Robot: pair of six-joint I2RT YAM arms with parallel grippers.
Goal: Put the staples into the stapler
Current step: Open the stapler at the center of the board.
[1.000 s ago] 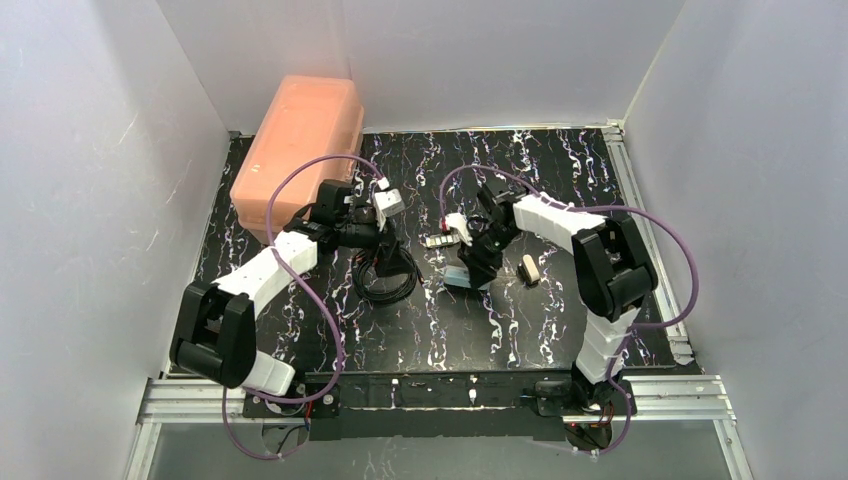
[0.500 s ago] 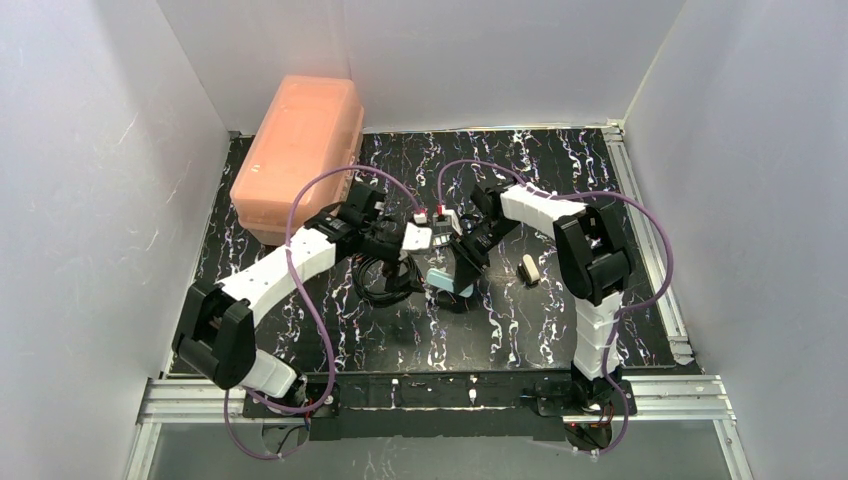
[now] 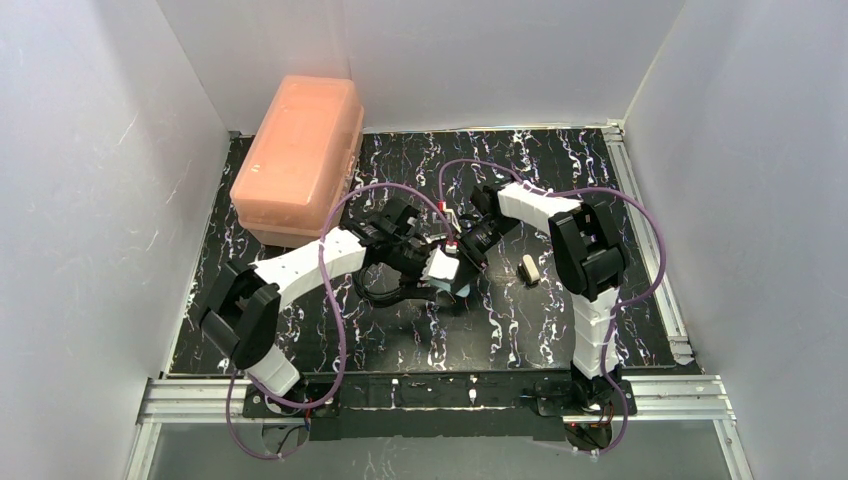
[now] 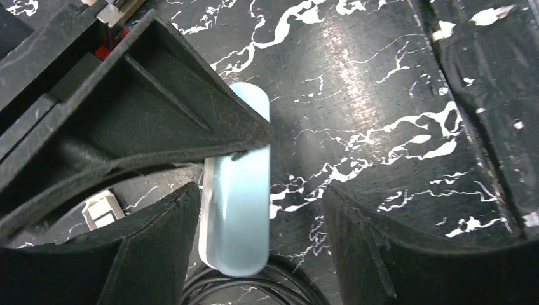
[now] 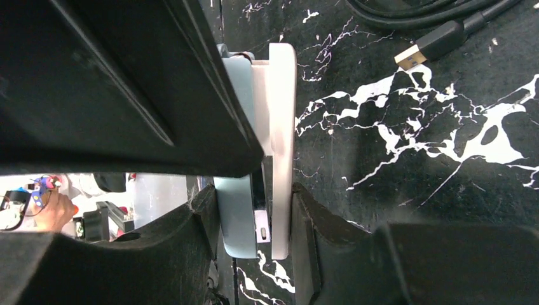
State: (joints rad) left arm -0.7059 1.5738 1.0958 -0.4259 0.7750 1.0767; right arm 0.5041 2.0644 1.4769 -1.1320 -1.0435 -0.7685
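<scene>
The stapler (image 5: 235, 216), light blue with a pale base plate, is held on edge above the black marbled table. My right gripper (image 5: 254, 210) is shut on it, one finger on each flat side. In the left wrist view the stapler (image 4: 238, 190) runs up between the fingers of my left gripper (image 4: 260, 244). That gripper is open, its left finger (image 4: 159, 254) close beside the stapler and a wide gap on the other side. From above, both grippers meet over the stapler (image 3: 462, 284), left gripper (image 3: 440, 268) and right gripper (image 3: 463, 258). The staples are hidden.
A coiled black USB cable (image 3: 385, 288) lies just left of the stapler, also under its near end (image 4: 254, 289). A small tan block (image 3: 530, 268) sits to the right. A salmon lidded box (image 3: 300, 150) stands at the back left. A small pale rectangle (image 4: 102, 210) lies beside the stapler.
My left arm swung right from the cable to the stapler, and its jaws narrowed somewhat. My right gripper shifted slightly left, still holding the stapler.
</scene>
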